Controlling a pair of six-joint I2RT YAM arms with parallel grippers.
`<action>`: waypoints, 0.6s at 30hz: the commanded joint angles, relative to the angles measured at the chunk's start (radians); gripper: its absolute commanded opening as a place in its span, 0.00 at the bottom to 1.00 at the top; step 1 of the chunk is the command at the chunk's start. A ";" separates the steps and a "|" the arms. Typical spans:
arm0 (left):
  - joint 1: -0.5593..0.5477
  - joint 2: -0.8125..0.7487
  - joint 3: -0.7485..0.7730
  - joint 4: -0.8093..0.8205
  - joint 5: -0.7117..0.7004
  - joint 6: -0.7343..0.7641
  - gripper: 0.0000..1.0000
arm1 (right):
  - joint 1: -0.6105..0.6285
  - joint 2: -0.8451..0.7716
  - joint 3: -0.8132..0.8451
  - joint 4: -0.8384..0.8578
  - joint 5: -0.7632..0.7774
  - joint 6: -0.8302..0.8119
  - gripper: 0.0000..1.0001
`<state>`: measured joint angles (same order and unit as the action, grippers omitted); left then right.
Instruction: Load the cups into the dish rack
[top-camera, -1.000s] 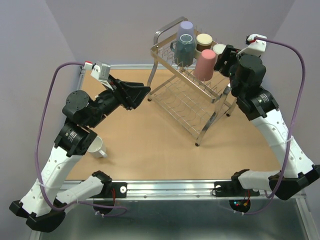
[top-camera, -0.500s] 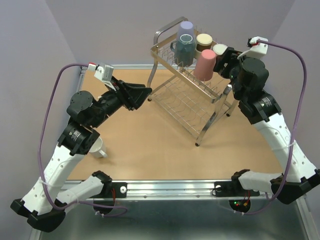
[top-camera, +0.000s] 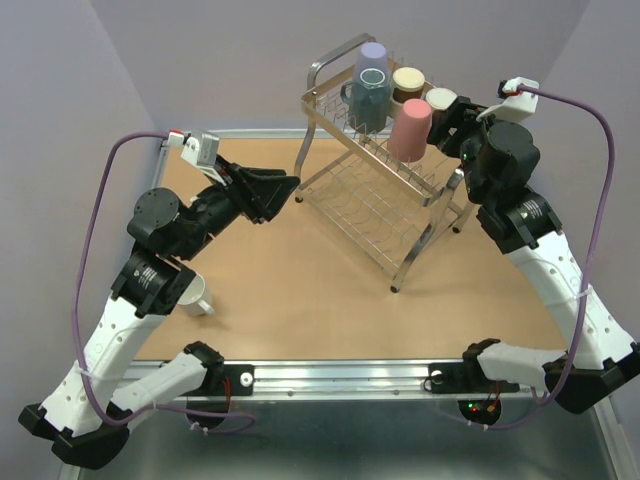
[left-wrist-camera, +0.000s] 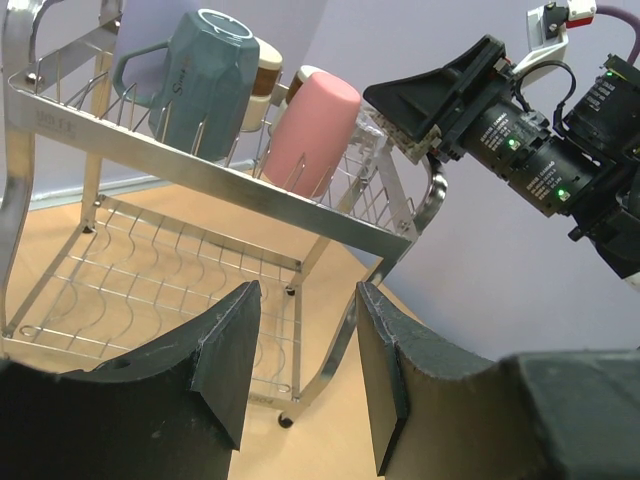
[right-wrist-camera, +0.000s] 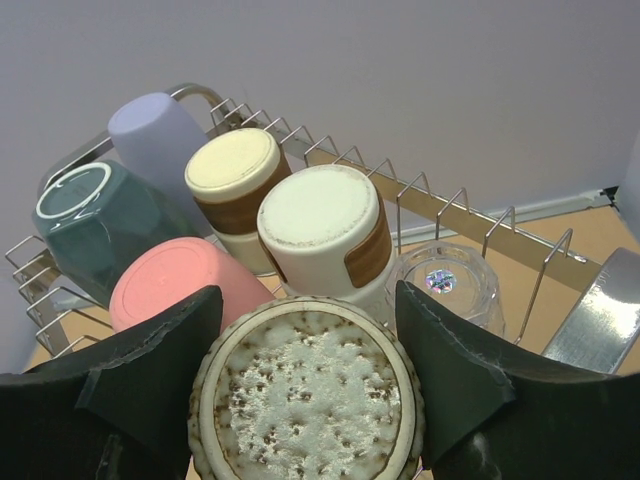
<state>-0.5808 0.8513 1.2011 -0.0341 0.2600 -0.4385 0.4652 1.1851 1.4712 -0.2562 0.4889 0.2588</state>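
Leaving the white mug (top-camera: 198, 297) on the table (top-camera: 300, 290), half hidden under the left arm (top-camera: 160, 275), for a later turn looks sensible. The left gripper (top-camera: 288, 188) hangs open and empty just off the dish rack's (left-wrist-camera: 200, 165) left end and should keep clear. The step in hand, I judge, belongs to the right. The right gripper (right-wrist-camera: 305, 310) clamps a speckled cup (right-wrist-camera: 305, 400), base up, at the right end of the upper tier. Lower it straight into the gap in front of the cream-and-brown cup (right-wrist-camera: 320, 225), between the pink cup (right-wrist-camera: 170, 290) and the clear glass (right-wrist-camera: 443, 285). Nudge neither, and let go only once its rim rests on the wires.

Against a second ago, the left arm's elbow has drifted slightly right. The racked cups have not shifted. The right wrist has swung a little rightward — the speckled cup barely moved.
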 joint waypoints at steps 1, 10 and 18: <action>0.002 -0.018 -0.014 0.056 -0.004 0.006 0.53 | 0.007 0.042 -0.060 -0.212 -0.007 0.071 0.75; 0.002 -0.017 -0.014 0.053 -0.004 0.015 0.53 | 0.007 0.053 -0.048 -0.233 -0.004 0.071 1.00; 0.003 -0.014 -0.003 0.040 -0.004 0.030 0.53 | 0.007 0.051 -0.028 -0.235 -0.003 0.076 1.00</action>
<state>-0.5808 0.8478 1.1923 -0.0349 0.2569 -0.4332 0.4664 1.1870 1.4746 -0.2577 0.4870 0.2584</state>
